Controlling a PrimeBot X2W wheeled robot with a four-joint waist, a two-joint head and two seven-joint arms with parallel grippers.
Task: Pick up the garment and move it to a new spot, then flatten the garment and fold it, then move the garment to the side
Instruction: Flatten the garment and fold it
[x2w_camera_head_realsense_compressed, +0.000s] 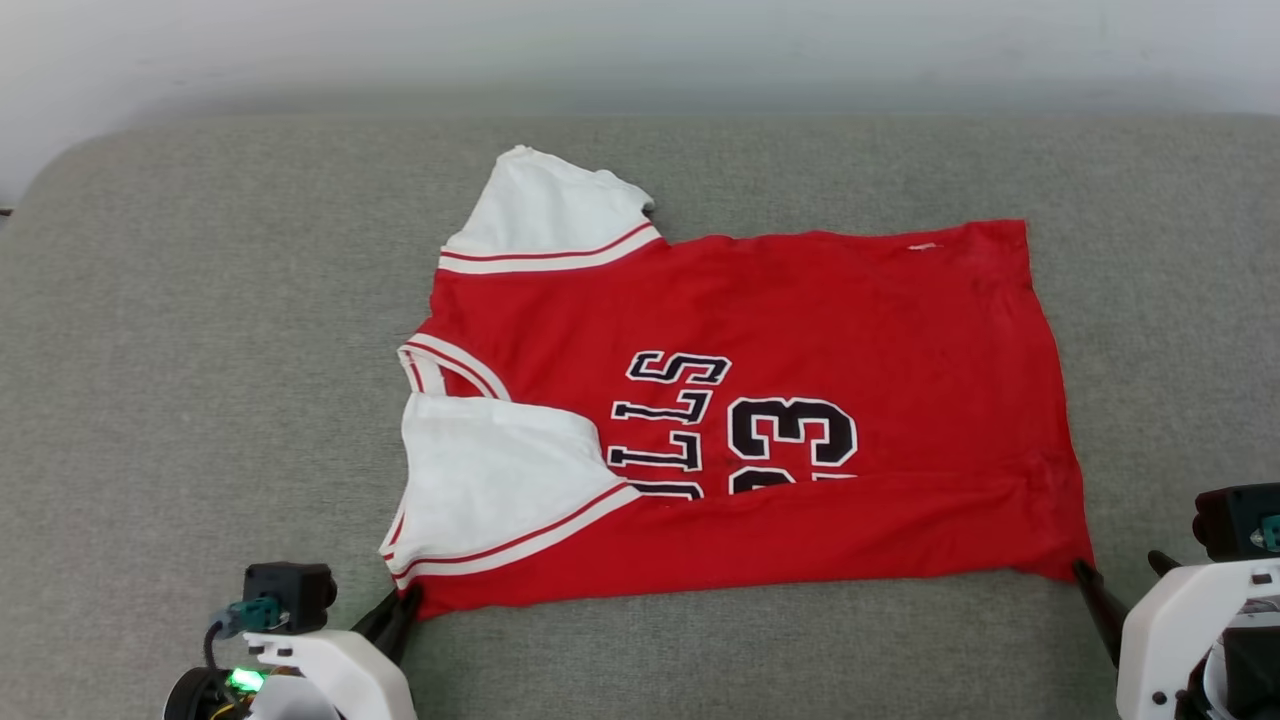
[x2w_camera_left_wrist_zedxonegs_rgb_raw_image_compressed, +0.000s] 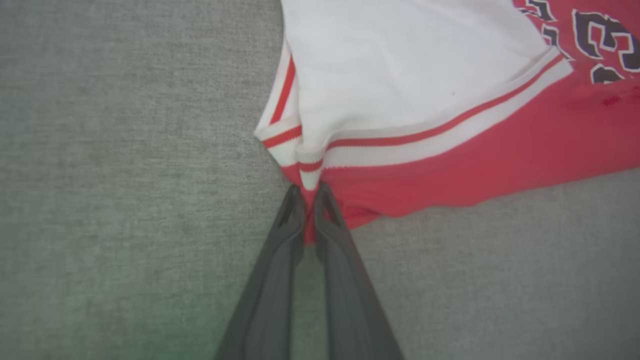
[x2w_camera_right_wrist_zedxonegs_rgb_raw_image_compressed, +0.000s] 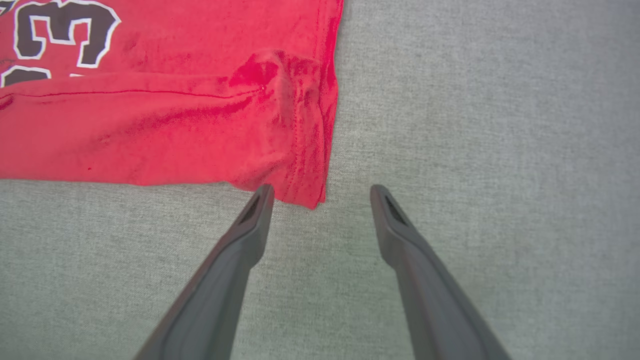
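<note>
- Left jaws were pinched together on the near-left corner of the red jersey-style T-shirt with white short sleeves, right at the striped sleeve trim.
- Right jaws stood apart, one dark finger touching the near-right hem corner and the other over the bare grey fabric-covered surface.
- The shirt lay fairly flat across the middle, collar toward the robot's left, with its near edge folded up over part of the black print.
- My guess was the fold step, with the right-hand grab not yet made. I'd have nudged the right jaws in until both layers sat between them, closed, then lifted both corners level so the crease came out straight.
</note>
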